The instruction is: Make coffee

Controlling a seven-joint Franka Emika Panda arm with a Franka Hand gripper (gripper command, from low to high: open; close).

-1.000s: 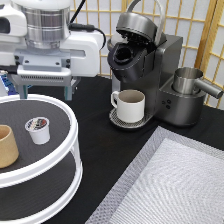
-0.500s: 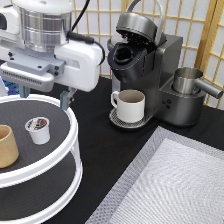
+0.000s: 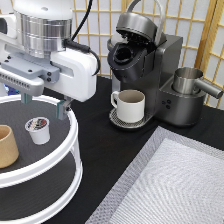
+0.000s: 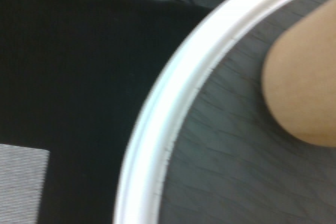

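Note:
The coffee pod (image 3: 38,129), small and white with a dark-and-red foil top, stands on the top shelf of a round white two-tier tray (image 3: 74,131). My gripper (image 3: 44,103) hangs just above and behind the pod, fingers open and empty. The coffee machine (image 3: 150,65) stands at the exterior view's top middle with its lid up. A white handled mug (image 3: 131,105) sits on its drip plate. The wrist view shows the tray's white rim (image 4: 161,130) and part of the tan cup (image 4: 304,85).
A tan handleless cup (image 3: 6,146) stands on the tray's top shelf at the exterior view's left edge. A metal pitcher (image 3: 189,80) sits on the machine's right side. A grey mesh mat (image 3: 170,185) lies at the exterior view's bottom right.
My gripper has come down and forward, from above the tray's far edge to just over the top shelf near the pod. The pod, cup and mug have not moved.

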